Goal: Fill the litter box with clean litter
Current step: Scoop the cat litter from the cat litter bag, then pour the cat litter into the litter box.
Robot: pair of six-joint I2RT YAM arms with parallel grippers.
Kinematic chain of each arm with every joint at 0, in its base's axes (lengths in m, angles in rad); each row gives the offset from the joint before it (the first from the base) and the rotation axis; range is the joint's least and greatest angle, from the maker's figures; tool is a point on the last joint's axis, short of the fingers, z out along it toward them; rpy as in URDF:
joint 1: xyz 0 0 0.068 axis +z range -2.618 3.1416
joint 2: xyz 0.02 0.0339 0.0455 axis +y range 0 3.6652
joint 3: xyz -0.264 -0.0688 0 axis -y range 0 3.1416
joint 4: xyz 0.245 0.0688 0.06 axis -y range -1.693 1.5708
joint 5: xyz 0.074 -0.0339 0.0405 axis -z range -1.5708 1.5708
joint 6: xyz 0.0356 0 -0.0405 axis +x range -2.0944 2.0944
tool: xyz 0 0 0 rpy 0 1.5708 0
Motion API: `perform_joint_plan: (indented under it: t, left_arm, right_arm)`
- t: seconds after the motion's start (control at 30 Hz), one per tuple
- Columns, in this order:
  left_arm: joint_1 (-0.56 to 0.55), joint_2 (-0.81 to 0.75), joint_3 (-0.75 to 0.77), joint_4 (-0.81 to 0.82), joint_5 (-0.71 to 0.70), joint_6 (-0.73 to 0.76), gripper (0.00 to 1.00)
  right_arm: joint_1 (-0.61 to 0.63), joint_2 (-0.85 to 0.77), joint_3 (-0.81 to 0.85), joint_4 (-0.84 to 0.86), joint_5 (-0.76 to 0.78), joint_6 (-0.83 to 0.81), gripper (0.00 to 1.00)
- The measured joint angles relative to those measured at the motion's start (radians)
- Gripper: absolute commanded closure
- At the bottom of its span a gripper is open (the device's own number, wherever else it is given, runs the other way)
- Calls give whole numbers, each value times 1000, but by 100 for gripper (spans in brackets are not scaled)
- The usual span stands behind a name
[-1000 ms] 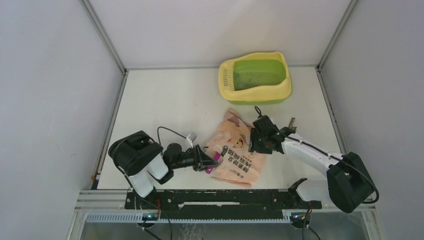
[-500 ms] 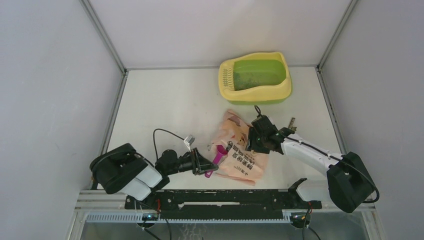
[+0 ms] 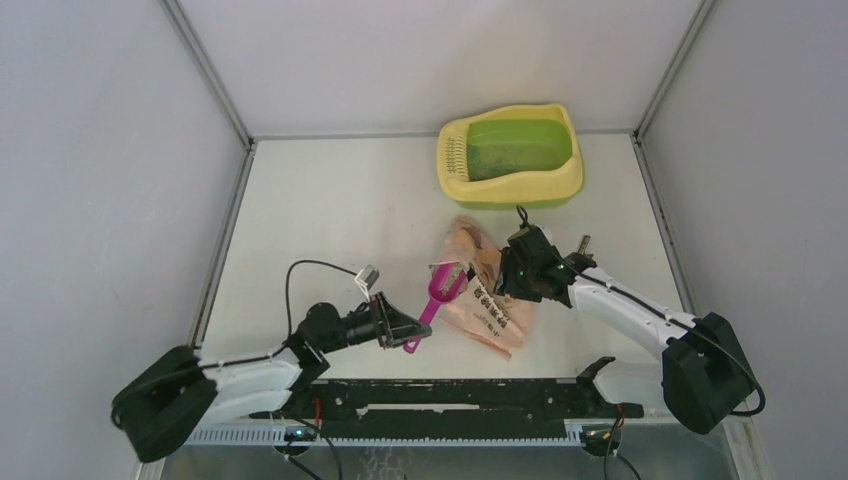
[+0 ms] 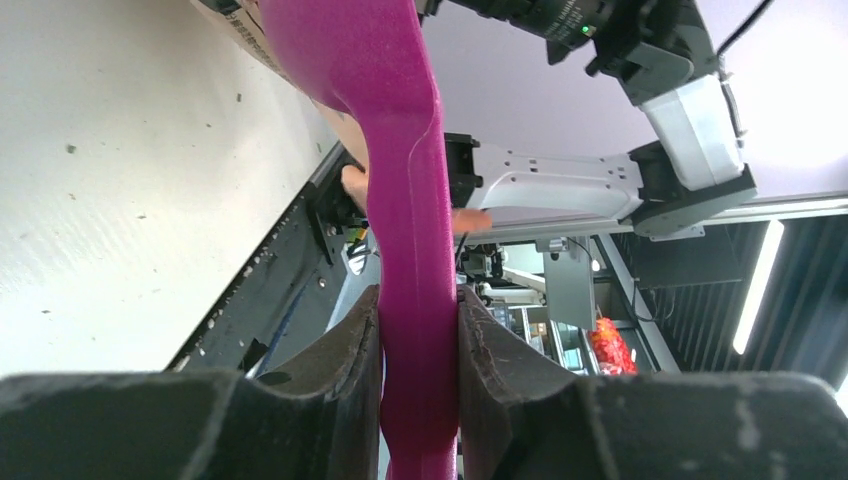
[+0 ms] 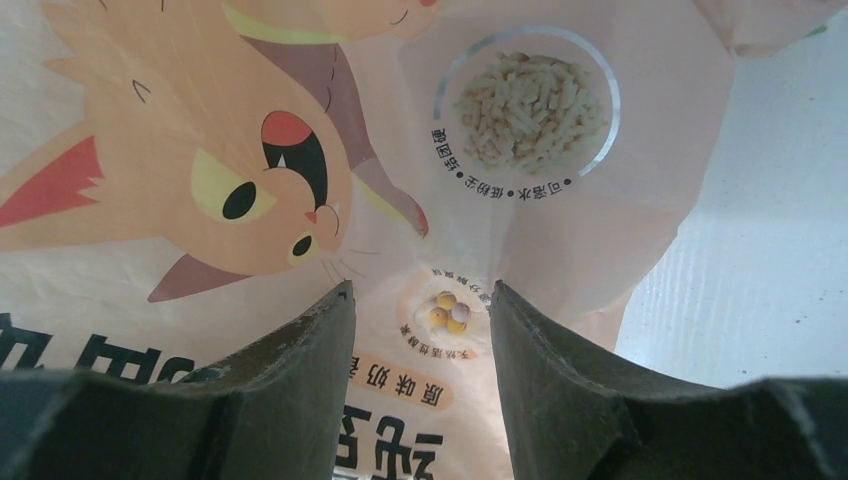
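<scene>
The litter box (image 3: 452, 180) stands at the far right of the table, its green basin (image 3: 520, 148) dusted with dark litter specks. A peach-pink printed bag (image 3: 490, 305) lies mid-table, bunched and tipped up. My right gripper (image 3: 512, 278) is part open over its right side. In the right wrist view the bag (image 5: 400, 150) lies beyond the parted fingers of that gripper (image 5: 420, 300). My left gripper (image 3: 402, 332) is shut on the handle of a magenta scoop (image 3: 440, 285), whose bowl sits at the bag's left edge. In the left wrist view the scoop (image 4: 400, 150) is squeezed in the gripper (image 4: 420, 330).
Grey walls close the table in on three sides. The black rail (image 3: 450, 395) carrying the arm bases runs along the near edge. Small dark specks (image 4: 70, 148) lie on the white table beside the scoop. The left arm stretches low along the near left of the table.
The left arm has swung up and out to the left, carrying the scoop up and right to the bag's edge. The bag has been gathered narrower and tipped up.
</scene>
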Motion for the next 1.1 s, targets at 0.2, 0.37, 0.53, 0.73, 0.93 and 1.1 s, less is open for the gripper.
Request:
perform_joint_plan:
  t: [0.2,0.37,0.53,0.73,0.93,1.1]
  left_arm:
    - [-5,-381,1,-356,-18,37,95]
    - [-5,-531,1,-524,-37,63,95]
    - [-5,-487,1,-545,-51,69,96]
    - [-5,-575,18,-722,-55,106,95]
    - [33,-580,201,-978,-47,184,95]
    - [45,-451,357,-1037,-21,227,95]
  right_arm:
    - [-26,-23,0,-2,-1,-3,40]
    - [-29,-23,0,-2,-4,-3,40]
    - [-29,-22,0,-3,-4,-3,40]
    - [-36,-22,0,-17,-4,-9,40]
    - [-50,-23,0,-21,-14,-16,40]
    - [-61,-28,0,-21,-30,-18,40]
